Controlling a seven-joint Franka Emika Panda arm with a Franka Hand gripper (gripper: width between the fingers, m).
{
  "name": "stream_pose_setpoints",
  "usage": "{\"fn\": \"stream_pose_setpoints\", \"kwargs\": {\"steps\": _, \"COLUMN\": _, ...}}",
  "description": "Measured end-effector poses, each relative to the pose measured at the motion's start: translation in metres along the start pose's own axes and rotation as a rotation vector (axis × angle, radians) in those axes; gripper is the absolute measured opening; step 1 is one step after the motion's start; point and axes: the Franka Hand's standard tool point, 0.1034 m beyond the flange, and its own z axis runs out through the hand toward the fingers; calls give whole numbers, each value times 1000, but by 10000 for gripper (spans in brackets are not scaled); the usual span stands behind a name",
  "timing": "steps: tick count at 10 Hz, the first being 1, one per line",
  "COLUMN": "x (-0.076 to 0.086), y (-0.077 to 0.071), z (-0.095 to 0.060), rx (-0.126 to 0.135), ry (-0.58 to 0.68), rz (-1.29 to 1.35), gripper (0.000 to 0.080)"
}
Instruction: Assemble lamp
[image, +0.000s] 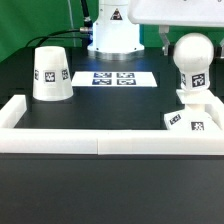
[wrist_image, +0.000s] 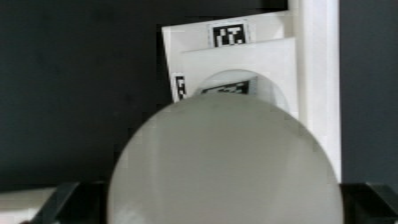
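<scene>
The hand (wrist_image: 222, 208) straddles the round head of the bulb (image: 190, 58), fingers close on either side; whether they clamp it cannot be told. The bulb stands upright on the square base (image: 186, 121), which sits against the wall strip (image: 100, 140), probably to brace it for screwing.

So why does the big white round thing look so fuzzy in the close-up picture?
In the wrist view the bulb is very near the camera, so it is out of focus with soft edges; the base behind it and its black tag look sharper. In the exterior view the same bulb and the shade are clearer and evenly lit.
</scene>
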Motion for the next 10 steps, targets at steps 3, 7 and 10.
{"fn": "stream_pose_setpoints", "kwargs": {"steps": 3, "x": -1, "y": -1, "z": -1, "rx": -8, "ry": -6, "rz": 222, "gripper": 577}}
{"fn": "stream_pose_setpoints", "kwargs": {"steps": 7, "x": -1, "y": -5, "z": -1, "rx": -9, "ry": -16, "rz": 513, "gripper": 577}}
{"fn": "stream_pose_setpoints", "kwargs": {"steps": 10, "x": 1, "y": -10, "z": -1, "rx": 5, "ry": -25, "rz": 685, "gripper": 577}}
